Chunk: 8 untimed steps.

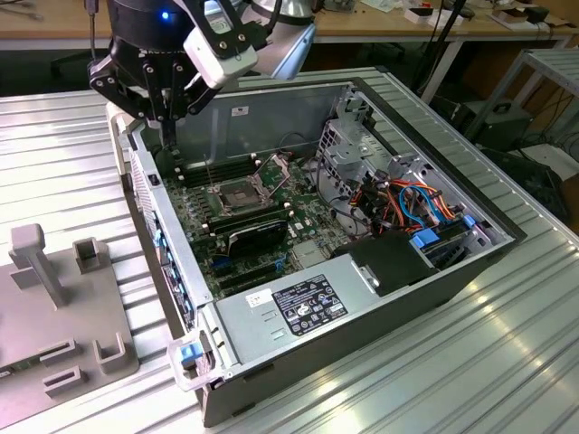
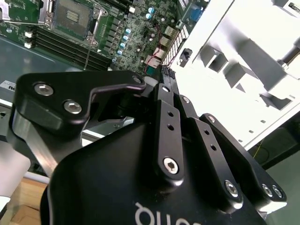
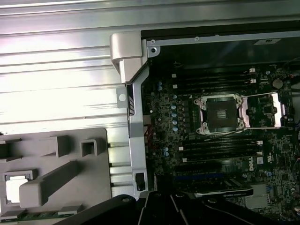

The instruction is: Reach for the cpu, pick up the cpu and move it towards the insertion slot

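Gripper (image 1: 166, 116): held at upper left over computer case (image 1: 271, 99); grasp state cannot be told. Insertion slot (image 1: 233, 194): left of centre. Cpu (image 3: 12, 190): seated in grey fixture (image 3: 56, 164), lower left.

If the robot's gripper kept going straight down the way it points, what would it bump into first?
Probably the motherboard corner just inside the computer case's wall. The gripper hangs over that spot, not the insertion slot. Depth is unclear, so it might clip the wall first.

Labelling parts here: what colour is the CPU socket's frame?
Silver frame, best in the first wrist view.
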### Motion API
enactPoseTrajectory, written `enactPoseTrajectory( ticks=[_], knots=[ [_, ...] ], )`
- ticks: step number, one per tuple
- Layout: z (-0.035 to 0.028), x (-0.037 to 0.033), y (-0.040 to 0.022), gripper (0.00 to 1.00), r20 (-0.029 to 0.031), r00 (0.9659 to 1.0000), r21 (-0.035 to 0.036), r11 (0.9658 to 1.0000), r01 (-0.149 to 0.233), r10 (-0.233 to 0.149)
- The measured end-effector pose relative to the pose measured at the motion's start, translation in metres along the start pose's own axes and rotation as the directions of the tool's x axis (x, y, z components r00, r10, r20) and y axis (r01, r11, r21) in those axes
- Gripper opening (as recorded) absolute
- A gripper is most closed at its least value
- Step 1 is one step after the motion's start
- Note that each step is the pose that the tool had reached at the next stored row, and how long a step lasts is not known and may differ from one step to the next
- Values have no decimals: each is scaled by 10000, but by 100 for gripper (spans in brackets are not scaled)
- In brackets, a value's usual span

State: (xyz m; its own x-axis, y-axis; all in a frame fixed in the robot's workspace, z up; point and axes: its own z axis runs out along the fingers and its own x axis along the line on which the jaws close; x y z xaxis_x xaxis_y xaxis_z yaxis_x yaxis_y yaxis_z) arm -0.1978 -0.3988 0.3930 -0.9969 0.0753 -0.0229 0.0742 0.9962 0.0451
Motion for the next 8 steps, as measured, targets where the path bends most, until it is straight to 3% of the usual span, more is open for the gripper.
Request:
enactPoseTrajectory(
  ticks=[8],
  knots=[
    [-2, 87, -7, 11, 0, 10000, 0, 10000, 0, 0]
  ],
)
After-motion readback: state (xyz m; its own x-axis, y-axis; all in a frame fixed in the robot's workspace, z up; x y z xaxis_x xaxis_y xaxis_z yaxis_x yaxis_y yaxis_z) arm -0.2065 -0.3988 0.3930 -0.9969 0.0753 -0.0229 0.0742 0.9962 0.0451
